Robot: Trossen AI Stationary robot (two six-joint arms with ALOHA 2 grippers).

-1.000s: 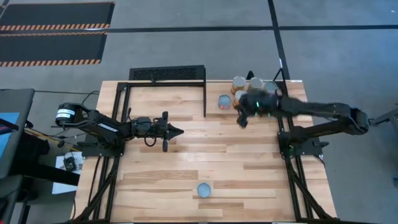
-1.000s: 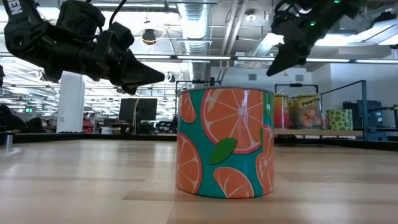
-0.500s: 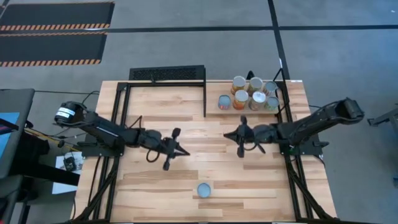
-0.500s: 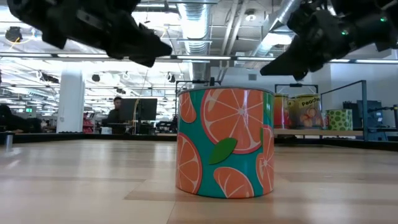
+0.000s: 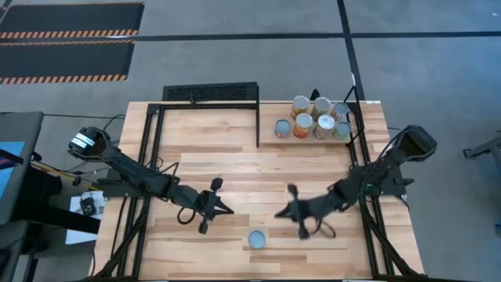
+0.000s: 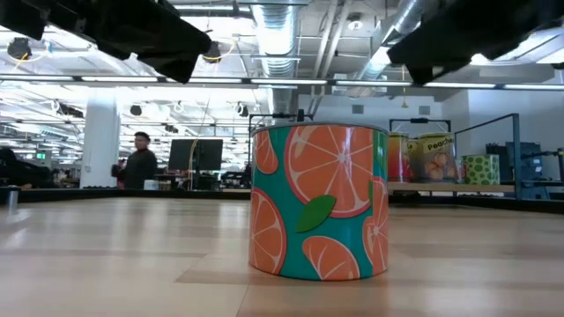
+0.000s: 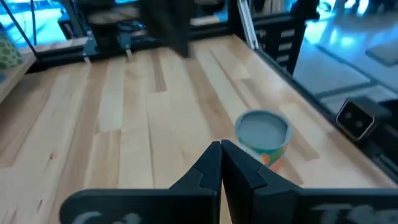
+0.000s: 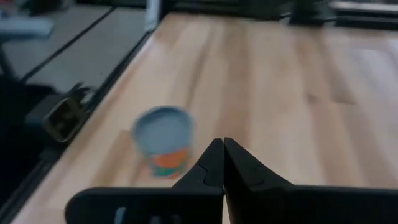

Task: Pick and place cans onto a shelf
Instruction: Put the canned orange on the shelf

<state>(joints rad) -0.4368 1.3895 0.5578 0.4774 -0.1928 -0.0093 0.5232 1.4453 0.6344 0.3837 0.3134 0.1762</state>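
Note:
One can [image 5: 257,239] with a pale-blue top and an orange-and-teal label stands upright on its base near the table's near edge; it fills the low view [image 6: 319,201] and shows in both wrist views [image 7: 263,134] [image 8: 164,139]. Several more cans [image 5: 311,119] stand in a group at the far right. My left gripper [image 5: 228,210] is shut and empty, above the table to the near can's left and a little farther back. My right gripper [image 5: 279,214] is shut and empty, to the can's right and a little farther back.
A black wire shelf frame [image 5: 210,94] stands at the table's far edge, left of the can group. Black frame rails [image 5: 150,149] run along the table's left and right sides. Bare wood [image 5: 235,168] lies between the shelf and the near can.
Both grippers have come toward the table's near edge and toward the single near can, staying shut. My right gripper has swung from beside the can group at the far right. My left gripper has moved from the table's left middle. The cans have stayed put.

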